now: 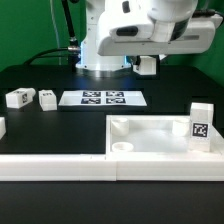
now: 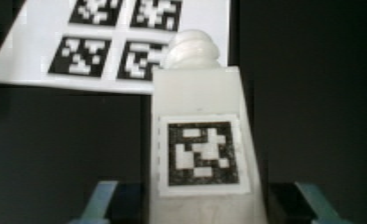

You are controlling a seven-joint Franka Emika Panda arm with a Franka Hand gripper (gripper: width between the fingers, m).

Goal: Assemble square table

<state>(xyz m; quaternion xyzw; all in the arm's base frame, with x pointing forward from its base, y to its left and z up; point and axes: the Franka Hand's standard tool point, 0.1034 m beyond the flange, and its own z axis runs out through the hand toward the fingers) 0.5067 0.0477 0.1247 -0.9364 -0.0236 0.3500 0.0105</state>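
Marker board [image 1: 102,98] on black table [image 1: 55,128]

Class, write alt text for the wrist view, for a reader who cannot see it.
A white table leg with a black-and-white tag on its face and a rounded peg at its far end sits between the two fingers of the gripper. Behind it, the marker board lies on the dark table, four tags showing.

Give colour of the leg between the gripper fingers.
White leg, black-and-white square tag on its face. Best in the wrist view.
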